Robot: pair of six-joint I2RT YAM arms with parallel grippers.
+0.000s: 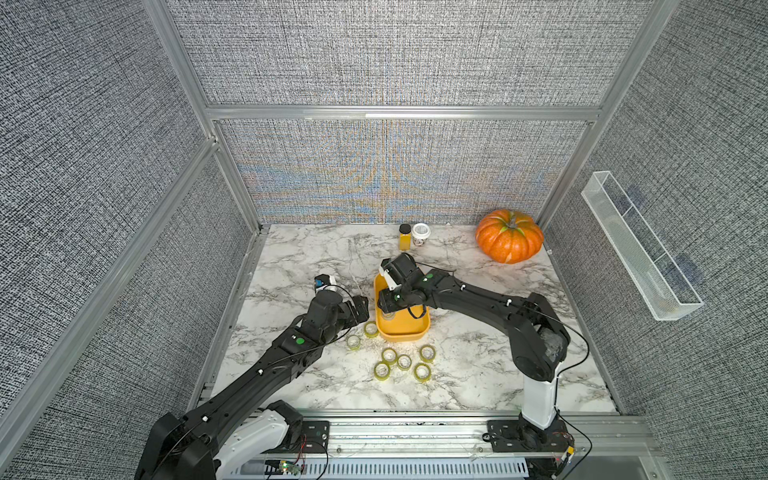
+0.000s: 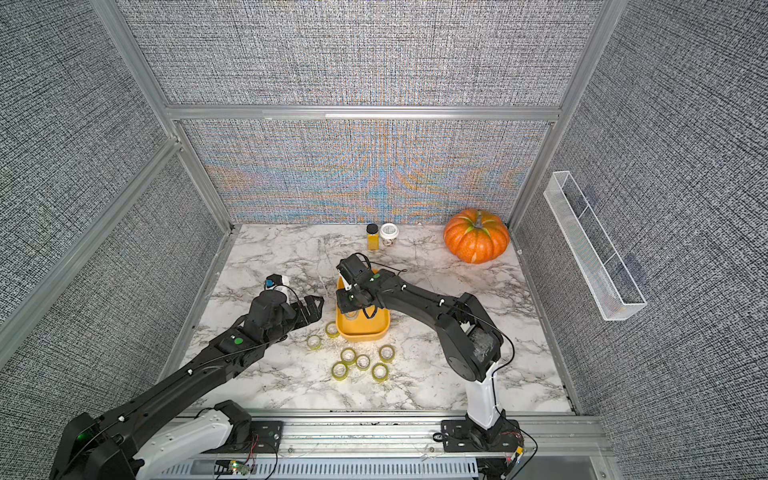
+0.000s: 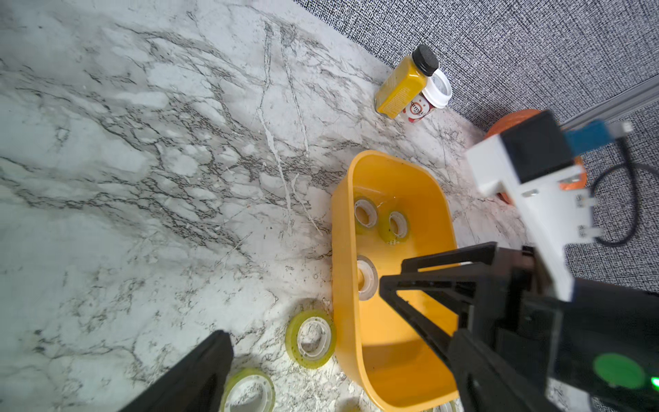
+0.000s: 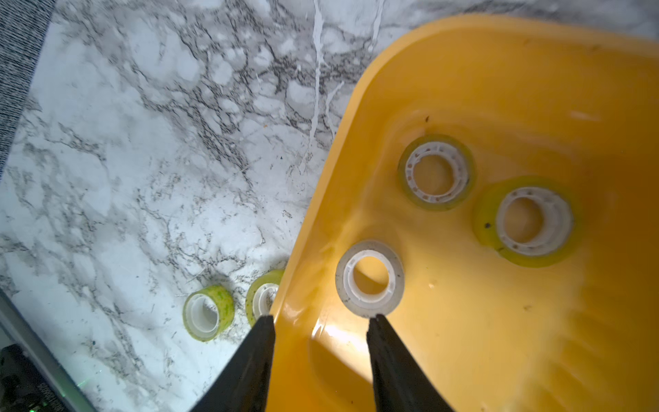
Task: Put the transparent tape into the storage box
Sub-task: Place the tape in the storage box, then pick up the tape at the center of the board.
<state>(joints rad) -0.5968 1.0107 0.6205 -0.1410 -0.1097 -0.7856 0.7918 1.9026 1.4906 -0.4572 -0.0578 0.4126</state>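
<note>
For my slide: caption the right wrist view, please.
Right gripper open above the box, three tape rolls inside, two more on the table.

Grey woven wall panels (image 1: 395, 54) in an aluminium frame (image 1: 399, 113) close me in on three sides; my tabletop (image 1: 316, 249) is white marble with grey veins.

finds the storage box (image 2: 362, 337) mid-table on the marble table (image 2: 436, 374), right gripper (image 2: 354, 311) hanging over its far half, jaws hidden by the wrist. places the left gripper (image 2: 318, 308) just left of the box, jaws spread wide, nothing between them. counts seven rolls of transparent tape (image 2: 363, 362) loose in front of the box. spots a pumpkin (image 2: 476, 236), yellow bottle (image 2: 372, 239) and white-lidded jar (image 2: 389, 233) along the back edge.
</note>
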